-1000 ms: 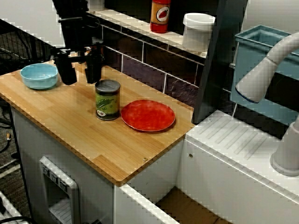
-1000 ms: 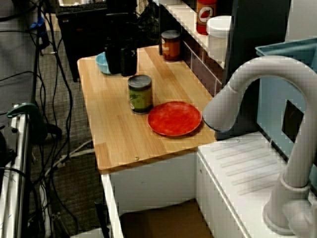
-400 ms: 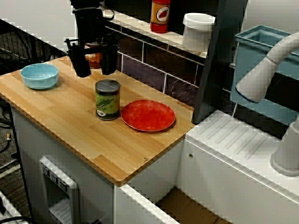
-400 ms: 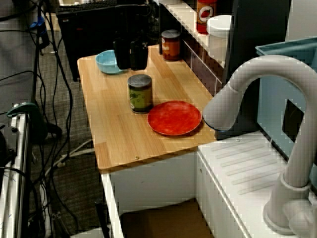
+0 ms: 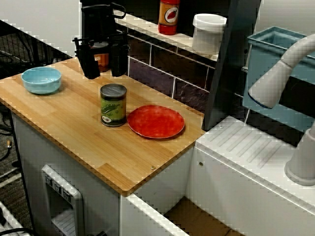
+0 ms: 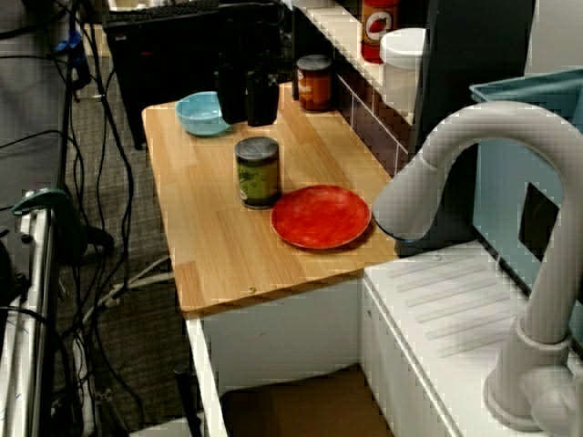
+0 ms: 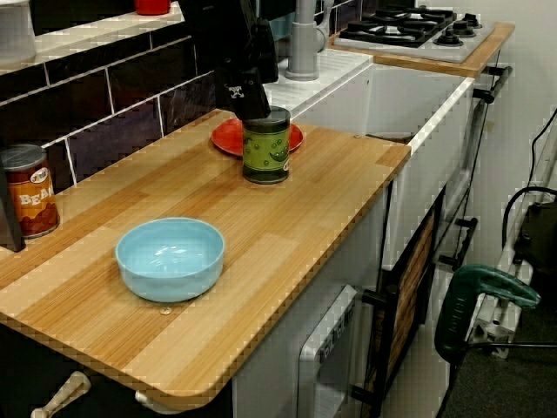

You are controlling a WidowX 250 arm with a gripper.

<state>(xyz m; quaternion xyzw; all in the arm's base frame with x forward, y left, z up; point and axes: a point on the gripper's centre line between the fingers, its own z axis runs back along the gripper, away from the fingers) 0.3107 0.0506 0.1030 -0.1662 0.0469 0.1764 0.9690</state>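
Jaws stand spread and empty; the gripper (image 5: 104,63) hangs above the counter (image 5: 74,128), near the green can (image 5: 113,104). Nothing is gripped yet: the green can stands upright and untouched, just beside the red plate (image 5: 156,121).

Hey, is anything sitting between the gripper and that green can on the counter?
Nothing visible does. The open gripper hangs a little above and beside the green can, with only air between them; the bean can and blue bowl sit off to the sides.
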